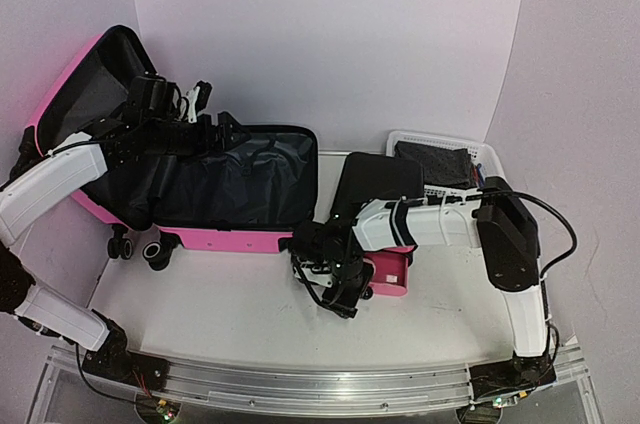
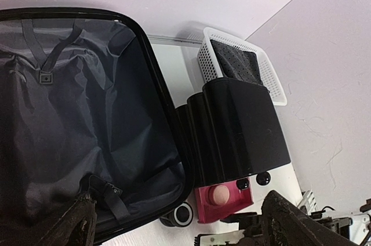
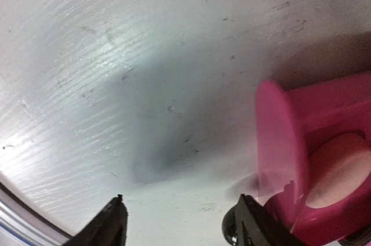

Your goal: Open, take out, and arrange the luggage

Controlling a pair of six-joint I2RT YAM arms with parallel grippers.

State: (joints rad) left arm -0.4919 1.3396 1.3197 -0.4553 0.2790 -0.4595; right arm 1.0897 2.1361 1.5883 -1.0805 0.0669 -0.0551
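The luggage, a hot-pink hard-shell suitcase, lies open on the left half of the white worktop. Its base is flat with the black lining facing up. Its lid stands tilted against the left wall. Small wheels show at the near left corner of the base.

The left gripper hangs over the far left part of the open base. Its fingers are spread wide, with nothing between them.

Just right of the suitcase sits a small black cabinet. A pink drawer with a pale round thing inside sticks out on its near side. Beyond the cabinet, at the far right, is a white mesh basket with a black dotted item inside.

The right gripper is low over bare worktop, just left of the pink drawer. Its fingers stand apart and hold nothing. The one nearer the drawer is close beside the drawer's edge; I cannot tell whether they touch.
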